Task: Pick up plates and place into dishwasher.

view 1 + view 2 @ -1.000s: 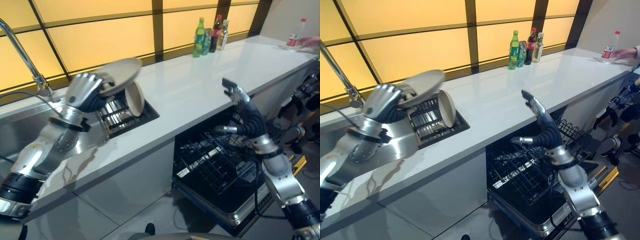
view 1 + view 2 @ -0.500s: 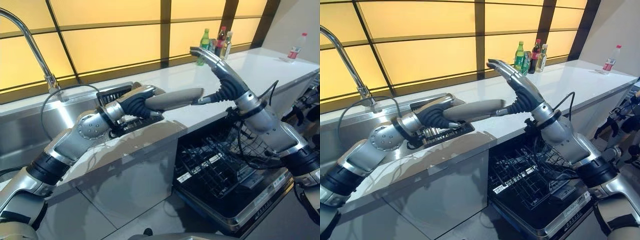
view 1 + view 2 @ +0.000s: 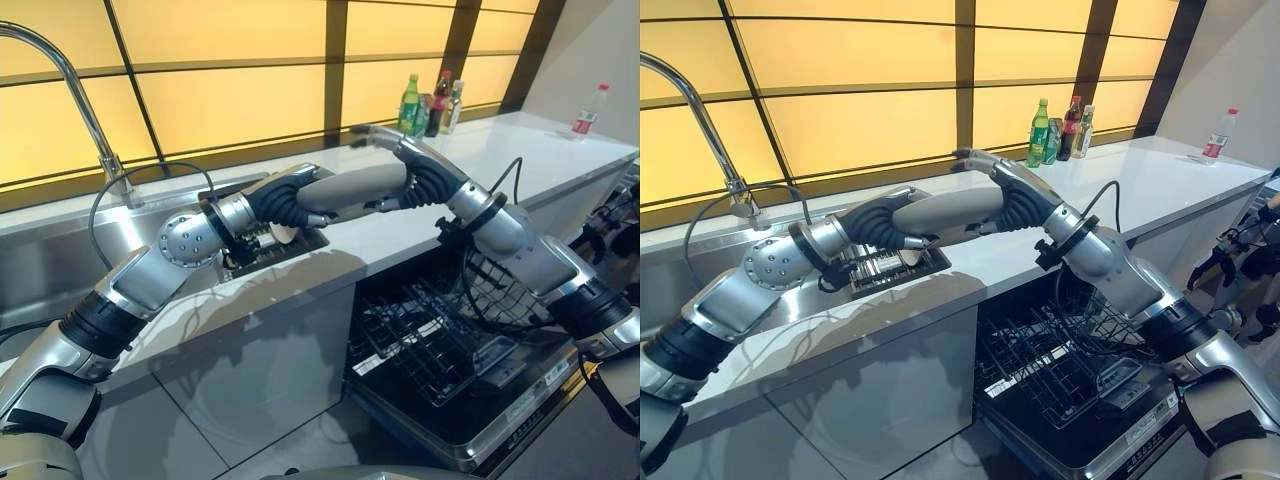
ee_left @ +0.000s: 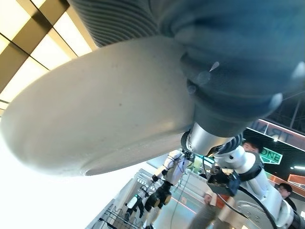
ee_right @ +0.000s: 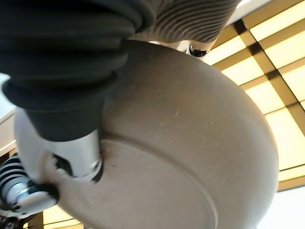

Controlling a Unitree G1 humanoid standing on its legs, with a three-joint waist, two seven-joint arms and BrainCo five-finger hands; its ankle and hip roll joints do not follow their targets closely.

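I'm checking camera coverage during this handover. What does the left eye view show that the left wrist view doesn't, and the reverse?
Left eye view alone: the silver sink faucet, the cluster of bottles on the white countertop, and the open dishwasher's black wire rack. Left wrist view alone: people standing in the background. Both share the beige round plate, held out between the left hand and right hand.

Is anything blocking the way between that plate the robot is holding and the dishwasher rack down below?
Nothing visible blocks it. The plate is held above the white counter between the left hand and right hand. The open dishwasher rack sits below the counter's edge, with nothing over it but the right arm.
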